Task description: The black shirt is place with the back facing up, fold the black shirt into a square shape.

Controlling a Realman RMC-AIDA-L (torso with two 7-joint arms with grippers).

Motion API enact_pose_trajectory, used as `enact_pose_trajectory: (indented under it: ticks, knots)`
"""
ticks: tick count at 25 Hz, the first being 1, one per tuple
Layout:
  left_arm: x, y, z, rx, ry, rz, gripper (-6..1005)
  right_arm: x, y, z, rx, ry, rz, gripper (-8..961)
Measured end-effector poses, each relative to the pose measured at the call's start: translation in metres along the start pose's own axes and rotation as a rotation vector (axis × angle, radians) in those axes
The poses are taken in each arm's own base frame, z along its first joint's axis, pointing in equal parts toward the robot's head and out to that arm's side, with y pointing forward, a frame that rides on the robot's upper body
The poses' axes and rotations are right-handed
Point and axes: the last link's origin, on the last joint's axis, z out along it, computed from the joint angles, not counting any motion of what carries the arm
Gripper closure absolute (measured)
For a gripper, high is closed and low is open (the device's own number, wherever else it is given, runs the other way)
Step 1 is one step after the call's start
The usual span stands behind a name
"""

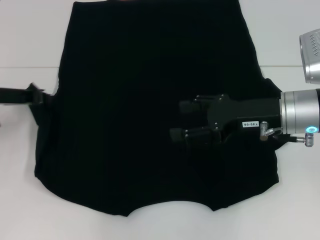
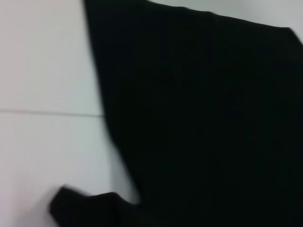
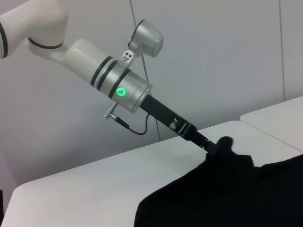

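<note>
A: What's the surface?

B: White table (image 1: 20,165), smooth, w/ a thin seam line running across it; same seam shows in the left wrist view.

A: Anything lying on it?

B: Just the black shirt (image 1: 150,100), spread flat, covers most of the top. Far edge runs out of the head view. Near edge has a curved dip in the middle, w/ bare table showing there.

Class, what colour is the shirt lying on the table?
Plain black shirt; head view shows it best.

Matt soft cloth black shirt (image 1: 135,115) lies on a smooth matt white table (image 1: 25,165).
</note>
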Motion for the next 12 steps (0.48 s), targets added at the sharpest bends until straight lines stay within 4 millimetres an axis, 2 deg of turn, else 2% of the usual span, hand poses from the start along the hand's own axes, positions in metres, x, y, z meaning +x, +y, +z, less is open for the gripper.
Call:
enact_pose_trajectory:
  ticks: [3, 7, 12]
  knots:
    - [0.005, 0.024, 0.008, -0.055, 0.0, 0.051, 999, 0.001, 0.0, -0.001, 0.001, 0.0, 0.002, 39]
    - [0.001, 0.059, 0.02, -0.145, -0.01, 0.149, 999, 0.004, 0.0, -0.003, 0.004, 0.0, 0.012, 39]
    - [-0.012, 0.083, 0.033, -0.212, -0.032, 0.207, 998, 0.007, 0.0, -0.007, 0.017, -0.014, 0.027, 38]
